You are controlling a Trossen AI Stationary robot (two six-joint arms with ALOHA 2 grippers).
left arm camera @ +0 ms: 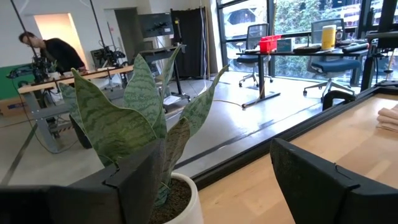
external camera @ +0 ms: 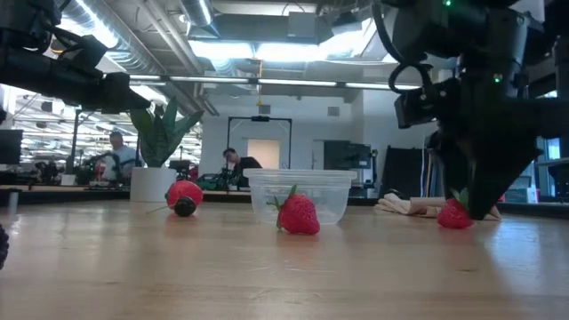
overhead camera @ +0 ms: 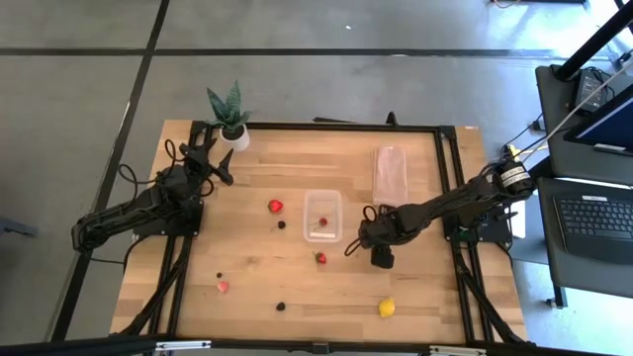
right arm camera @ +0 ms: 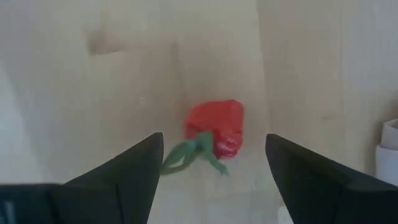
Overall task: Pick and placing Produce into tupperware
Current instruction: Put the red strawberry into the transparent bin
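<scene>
R gripper spread wide over glossy red strawberry; L gripper wide, idle.

A red strawberry with a green stalk lies on its side, seemingly untouched, between the right arm's spread fingers.

red strawberry with green stem, yellow lemon, green-striped plant
</scene>
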